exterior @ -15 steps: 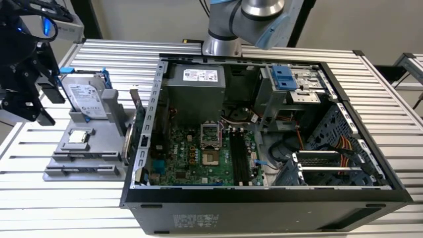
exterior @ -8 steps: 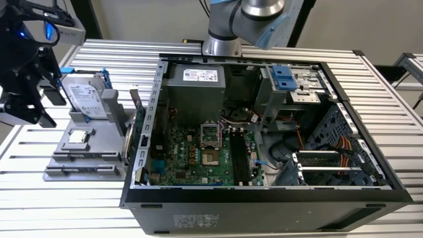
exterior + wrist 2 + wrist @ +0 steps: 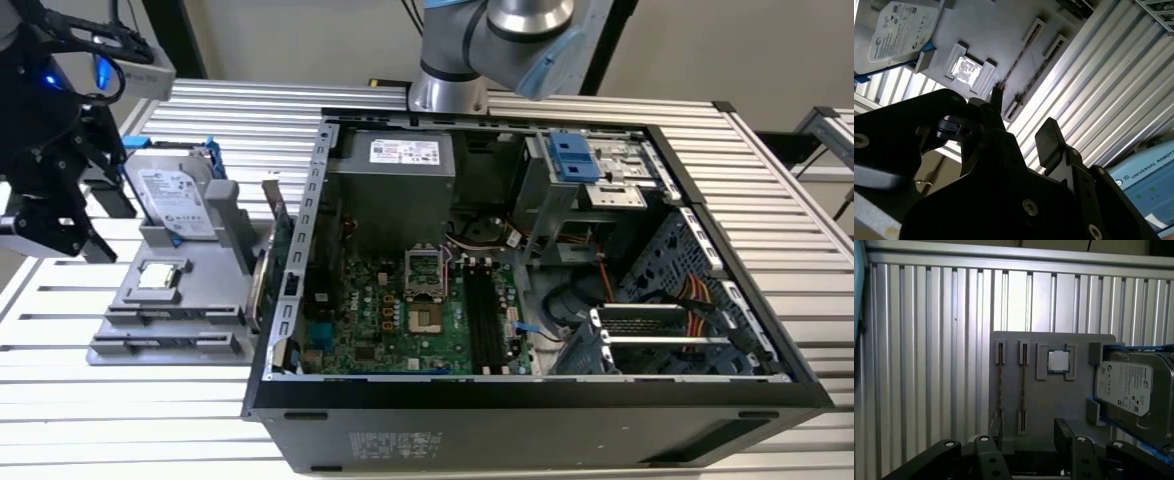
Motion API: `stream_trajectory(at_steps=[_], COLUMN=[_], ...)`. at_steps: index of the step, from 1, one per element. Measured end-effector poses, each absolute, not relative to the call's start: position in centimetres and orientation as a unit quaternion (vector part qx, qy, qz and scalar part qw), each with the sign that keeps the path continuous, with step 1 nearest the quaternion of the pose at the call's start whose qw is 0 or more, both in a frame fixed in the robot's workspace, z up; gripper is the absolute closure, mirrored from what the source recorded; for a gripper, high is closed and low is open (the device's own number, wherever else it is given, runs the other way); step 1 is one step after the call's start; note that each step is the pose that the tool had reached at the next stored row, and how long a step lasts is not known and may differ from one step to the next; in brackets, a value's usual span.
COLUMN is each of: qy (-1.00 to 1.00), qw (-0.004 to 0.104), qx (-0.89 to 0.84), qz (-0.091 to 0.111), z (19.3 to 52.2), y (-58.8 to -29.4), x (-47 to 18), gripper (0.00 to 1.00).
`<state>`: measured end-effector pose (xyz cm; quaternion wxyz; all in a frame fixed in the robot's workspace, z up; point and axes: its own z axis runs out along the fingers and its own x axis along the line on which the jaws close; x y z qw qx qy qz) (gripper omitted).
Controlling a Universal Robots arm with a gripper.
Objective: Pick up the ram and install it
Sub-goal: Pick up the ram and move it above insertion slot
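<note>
The ram stands on its long edge in a grey holder on the ribbed counter. Seen edge-on, it is a thin, dark, speckled strip with each end seated in a bracket. A second strip, probably another stick, runs parallel just beside it. In the second wrist view the ram looks untouched.

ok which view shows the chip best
The first wrist view: the chip faces the camera squarely. The second wrist view shows it slanted and glary; the exterior view, small and far off.
</note>
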<state>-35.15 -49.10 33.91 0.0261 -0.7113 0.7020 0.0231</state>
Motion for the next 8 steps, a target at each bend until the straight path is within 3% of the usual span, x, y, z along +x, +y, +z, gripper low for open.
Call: stream_trajectory(at_steps=[8], qy=[0.702], qw=[0.026], qx=[-0.711], qz=[0.023], z=[33.22], y=[-49.55], x=[-35.15], gripper=[0.0])
